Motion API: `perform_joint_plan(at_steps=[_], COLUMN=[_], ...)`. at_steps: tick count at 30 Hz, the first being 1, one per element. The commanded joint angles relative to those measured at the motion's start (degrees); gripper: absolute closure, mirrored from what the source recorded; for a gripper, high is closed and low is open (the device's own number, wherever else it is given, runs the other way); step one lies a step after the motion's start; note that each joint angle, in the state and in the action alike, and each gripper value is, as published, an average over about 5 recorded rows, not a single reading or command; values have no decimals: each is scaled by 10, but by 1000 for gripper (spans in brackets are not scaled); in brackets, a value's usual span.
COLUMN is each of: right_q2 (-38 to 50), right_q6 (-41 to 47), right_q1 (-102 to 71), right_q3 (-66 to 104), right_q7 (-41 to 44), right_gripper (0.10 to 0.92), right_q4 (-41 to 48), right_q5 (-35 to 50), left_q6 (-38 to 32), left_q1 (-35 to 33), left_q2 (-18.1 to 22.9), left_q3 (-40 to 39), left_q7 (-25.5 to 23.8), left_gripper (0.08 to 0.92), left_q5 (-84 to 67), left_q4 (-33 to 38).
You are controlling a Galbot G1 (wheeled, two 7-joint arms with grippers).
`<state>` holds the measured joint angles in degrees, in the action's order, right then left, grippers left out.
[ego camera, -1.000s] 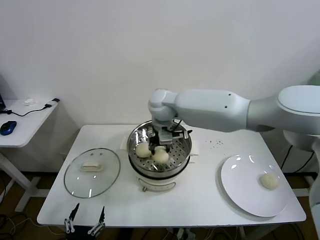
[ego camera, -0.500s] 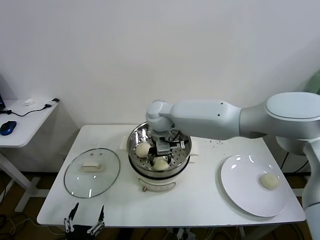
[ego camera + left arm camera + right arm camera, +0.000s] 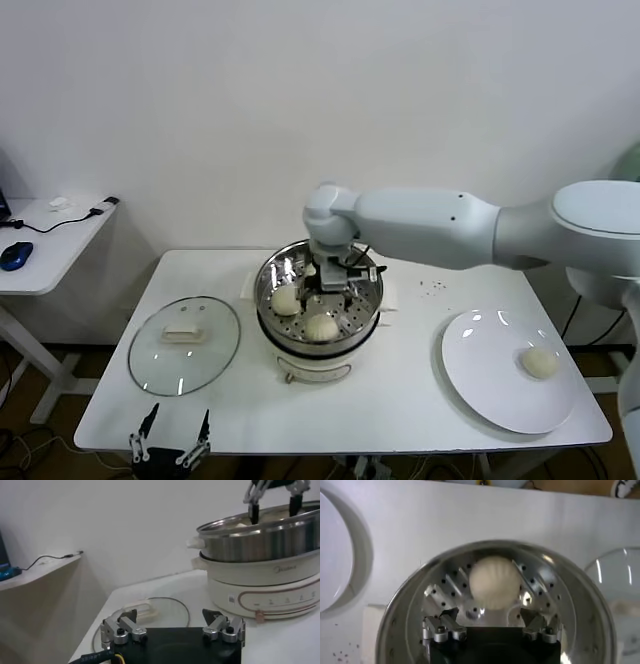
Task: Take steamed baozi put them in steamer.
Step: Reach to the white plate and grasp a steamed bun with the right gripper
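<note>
Three baozi sat in the steamer; one more waited on the plate. We saw the right tool wide open and empty, right above them. We thought it could bump a bun on the way up. The left tool stayed open by the counter edge.

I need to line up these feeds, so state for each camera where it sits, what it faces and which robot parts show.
Head: high, looking down at steamer; right arm shows.
Left wrist: low at the table's near edge, facing steamer; open left claw shows.
Right wrist: above steamer, looking down; open right claw shows.
All share the steamer.
</note>
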<state>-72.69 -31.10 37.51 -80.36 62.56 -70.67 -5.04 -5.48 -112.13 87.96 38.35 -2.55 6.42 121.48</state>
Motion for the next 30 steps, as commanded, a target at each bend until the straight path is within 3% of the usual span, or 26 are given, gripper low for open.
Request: perform_joint_plan(at_steps=[1, 8, 12, 20, 30], right_q2=[74, 224, 322, 461, 505], right_q6=[56, 337, 431, 457, 416], right_q1=[75, 147, 121, -57, -337], right_q3=[-21, -154, -147, -12, 233], right_q7=[-33, -55, -50, -22, -2], right_gripper=[203, 203, 203, 203, 203], right_q4=[60, -4, -51, -68, 1], right_q5=[77, 278, 307, 206, 66], left_q6=[-1, -1, 3, 0, 1], left_q1=[-1, -1, 3, 7, 8], left_q2=[-1, -3, -3, -2, -1], left_q3=[-4, -6, -12, -12, -2], left_q7=[0, 0, -1, -6, -7], left_gripper=[177, 177, 177, 177, 177], left_q5=[1, -1, -5, -11, -22], left_q4=[3, 5, 4, -5, -15])
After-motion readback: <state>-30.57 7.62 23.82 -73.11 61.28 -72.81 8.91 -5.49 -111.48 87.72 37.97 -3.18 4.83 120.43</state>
